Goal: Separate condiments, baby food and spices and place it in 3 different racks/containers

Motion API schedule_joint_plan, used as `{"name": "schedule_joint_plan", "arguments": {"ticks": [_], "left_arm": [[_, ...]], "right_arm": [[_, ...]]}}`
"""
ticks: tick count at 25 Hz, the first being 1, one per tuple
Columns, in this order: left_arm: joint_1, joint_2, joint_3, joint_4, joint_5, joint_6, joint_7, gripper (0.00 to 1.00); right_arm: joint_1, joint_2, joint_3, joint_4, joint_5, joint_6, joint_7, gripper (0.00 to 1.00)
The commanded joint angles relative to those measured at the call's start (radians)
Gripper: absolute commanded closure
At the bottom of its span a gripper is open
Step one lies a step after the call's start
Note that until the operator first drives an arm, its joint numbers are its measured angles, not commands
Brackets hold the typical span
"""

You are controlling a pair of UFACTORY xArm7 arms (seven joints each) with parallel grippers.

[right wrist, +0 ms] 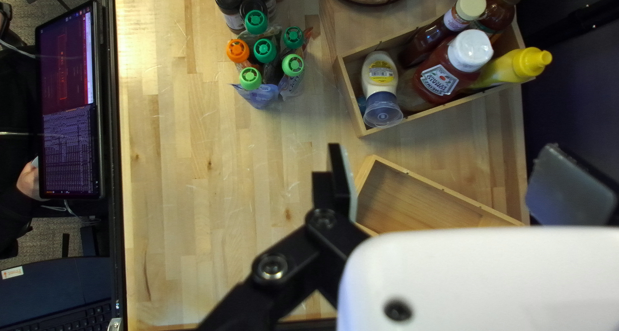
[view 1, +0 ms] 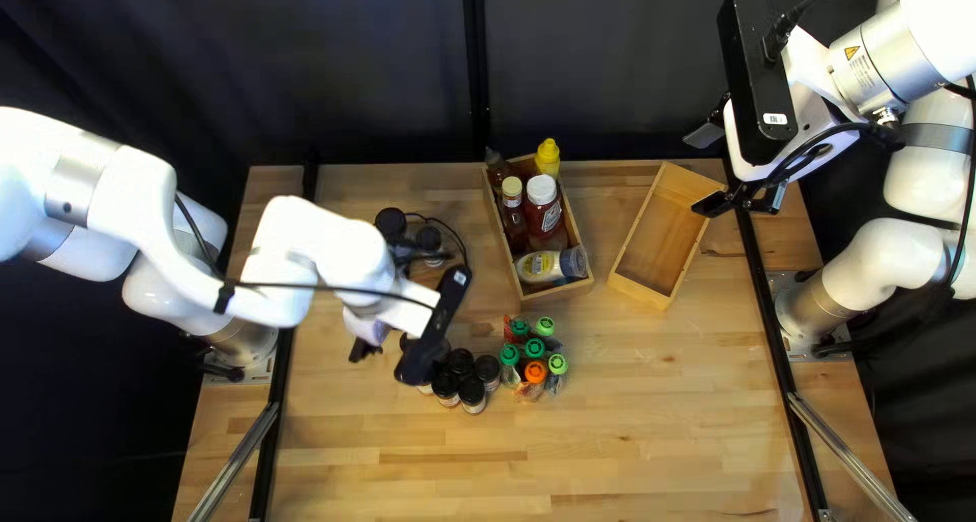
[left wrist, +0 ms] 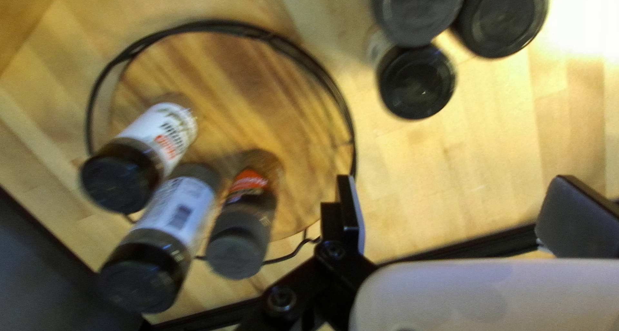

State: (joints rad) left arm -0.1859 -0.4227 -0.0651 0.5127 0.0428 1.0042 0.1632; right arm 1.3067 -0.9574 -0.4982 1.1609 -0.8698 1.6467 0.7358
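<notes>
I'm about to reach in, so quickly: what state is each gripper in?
Left black two-fingered gripper: open, holding nothing.
Right black two-fingered gripper: open, holding nothing.

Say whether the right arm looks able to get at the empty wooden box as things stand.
Probably yes: its gripper is open high above the box, nothing shows between them, and the left arm is well away, near the black-lidded jars.

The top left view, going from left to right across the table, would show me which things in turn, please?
Left arm's base, black-lidded jars, pouches with green and orange caps, empty wooden box, right arm's base.
</notes>
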Motion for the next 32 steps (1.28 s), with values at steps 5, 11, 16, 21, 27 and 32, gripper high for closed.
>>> {"name": "schedule_joint_plan", "arguments": {"ticks": [5, 11, 16, 21, 27, 32], "left_arm": [[0.018, 0.092, -0.001, -0.03, 0.017, -0.132, -0.033, 0.0], [0.03, 0.163, 0.017, -0.023, 0.019, -0.206, -0.005, 0.0], [0.024, 0.219, 0.015, 0.005, 0.012, -0.239, 0.003, 0.0], [0.025, 0.208, 0.014, -0.001, 0.019, -0.234, 0.001, 0.91], [0.026, 0.142, 0.006, 0.008, 0.035, -0.156, -0.013, 1.0], [0.026, 0.072, 0.009, 0.093, 0.033, 0.005, 0.003, 1.0]], "right_arm": [[0.0, 0.0, 0.0, 0.0, 0.0, 0.0, 0.0, 0.0], [0.0, 0.0, 0.0, 0.0, 0.0, 0.0, 0.0, 0.0], [0.0, 0.0, 0.0, 0.0, 0.0, 0.0, 0.0, 0.0], [0.0, 0.0, 0.0, 0.0, 0.0, 0.0, 0.0, 0.0], [0.0, 0.0, 0.0, 0.0, 0.0, 0.0, 0.0, 0.0], [0.0, 0.0, 0.0, 0.0, 0.0, 0.0, 0.0, 0.0]]}}
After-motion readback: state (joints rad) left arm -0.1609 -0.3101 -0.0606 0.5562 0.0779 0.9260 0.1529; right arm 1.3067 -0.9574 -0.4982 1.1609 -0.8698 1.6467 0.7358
